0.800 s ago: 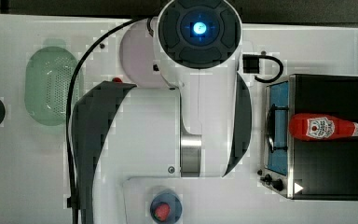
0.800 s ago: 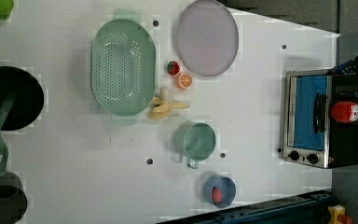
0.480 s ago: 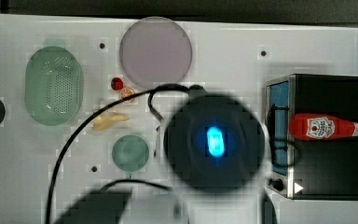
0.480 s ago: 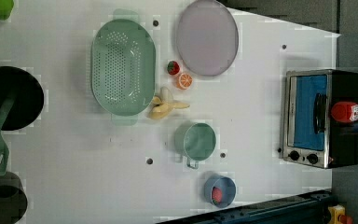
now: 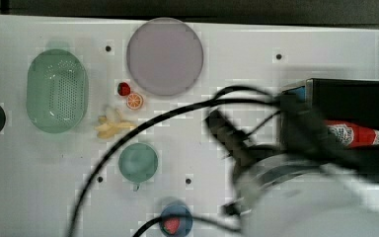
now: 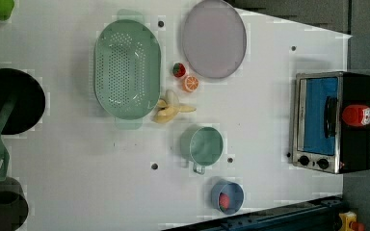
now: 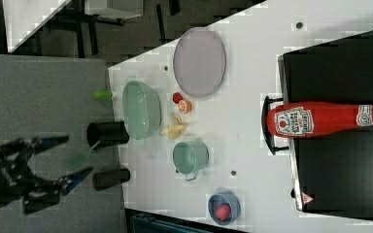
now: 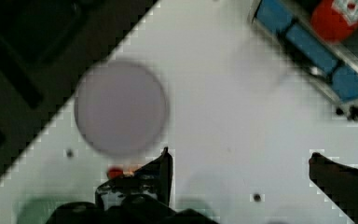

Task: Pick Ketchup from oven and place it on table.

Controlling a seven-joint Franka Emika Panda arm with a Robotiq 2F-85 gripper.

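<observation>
Ketchup [image 6: 361, 115] lies on its side atop the oven [image 6: 331, 121], near one end edge of the table [image 6: 260, 125]. In the top view the blurred arm covers part of the bottle and oven front. Gripper [image 8: 240, 161] fingers spread wide, empty, above the table; tips in view.

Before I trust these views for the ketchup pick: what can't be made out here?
- Top view: the blurred arm covers the oven front and the Ketchup base.
- Wrist view: Ketchup cut off by the frame edge.
- Left view: Ketchup label too small to read.
</observation>
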